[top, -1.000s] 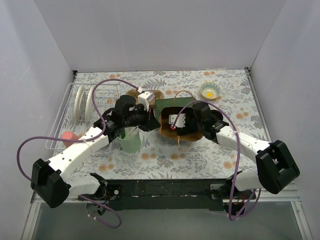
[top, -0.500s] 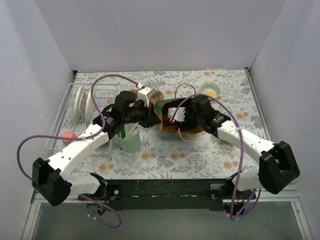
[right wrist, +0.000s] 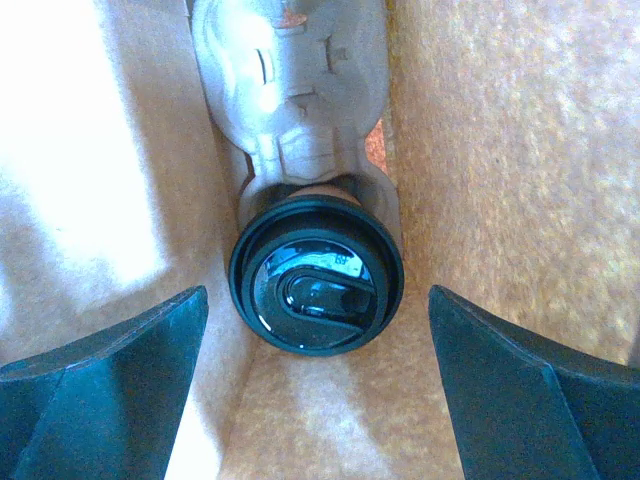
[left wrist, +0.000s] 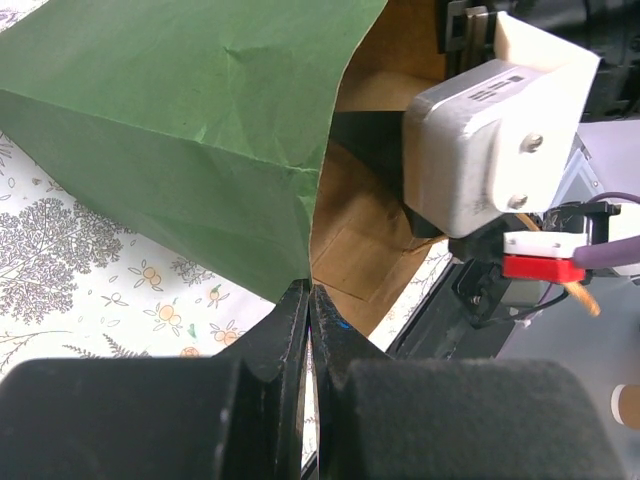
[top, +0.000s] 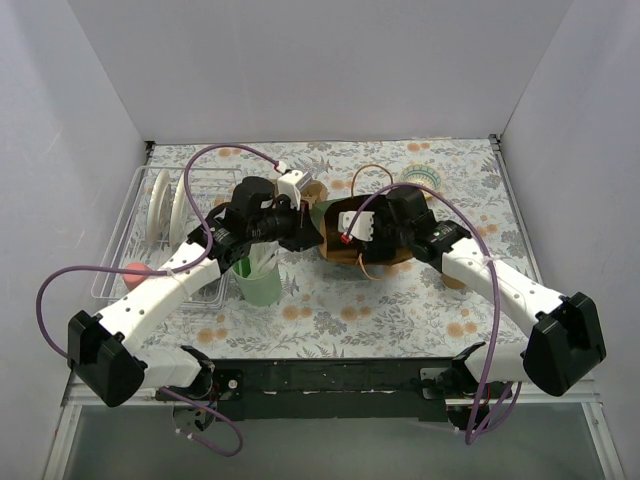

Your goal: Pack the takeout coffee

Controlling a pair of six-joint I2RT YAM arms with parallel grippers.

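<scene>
The takeout coffee [right wrist: 316, 290], a brown cup under a round black lid, sits in a grey pulp cup carrier [right wrist: 290, 90] deep inside a paper bag [top: 335, 238] that is green outside and brown inside. My right gripper [right wrist: 316, 325] is open inside the bag, its fingers [right wrist: 120, 380] either side of the lid and apart from it. In the top view its wrist [top: 385, 232] is at the bag's mouth. My left gripper [left wrist: 308, 295] is shut on the bag's green edge [left wrist: 200, 130] and holds the mouth open; it shows in the top view [top: 303, 232].
A wire dish rack [top: 150, 235] with white plates stands at the left, a pink cup [top: 138, 271] in front of it. A mint-green cup of white sticks [top: 260, 282] stands under my left arm. A small patterned bowl [top: 421, 180] is at the back right.
Both grippers and the bag have shifted a little toward the back of the table. The bag's brown opening shows less from above than before.
</scene>
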